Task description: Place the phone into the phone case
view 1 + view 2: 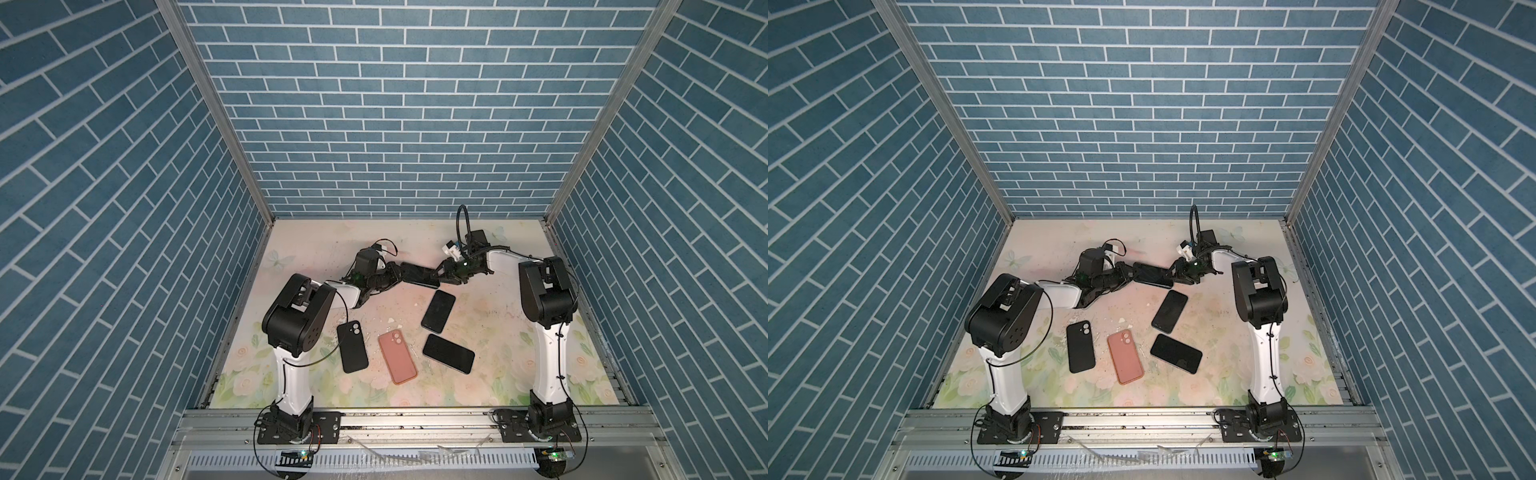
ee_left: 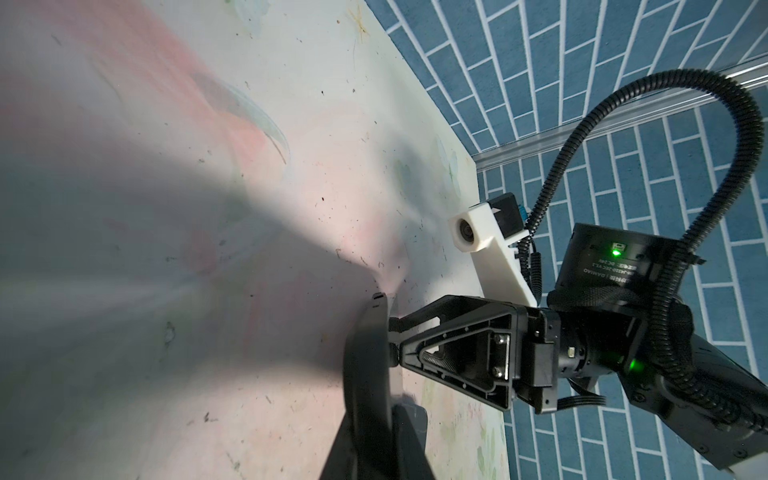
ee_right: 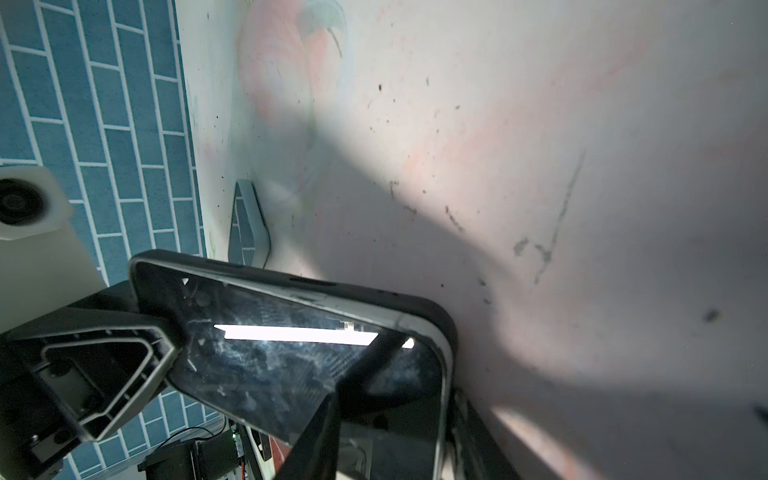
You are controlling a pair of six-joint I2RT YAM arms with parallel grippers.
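Observation:
A black-screened phone [image 1: 419, 274] [image 1: 1152, 274] sits in a black phone case [image 3: 415, 301] and is held up in my left gripper, above the back middle of the table. In the right wrist view the case rim wraps the phone's far end, and the phone's silver edge [image 3: 441, 374] shows along one side. My left gripper [image 1: 402, 272] [image 2: 374, 440] is shut on the left end of the case, one finger on each face. My right gripper [image 1: 436, 277] [image 3: 395, 436] is part open around the right end, with one finger [image 3: 328, 419] across the screen.
On the flowered table [image 1: 498, 365] lie a black case [image 1: 352, 347] and a pink case [image 1: 397, 356], both with the camera side up. Two bare black phones [image 1: 438, 311] [image 1: 449, 354] lie to their right. Blue brick walls close in three sides.

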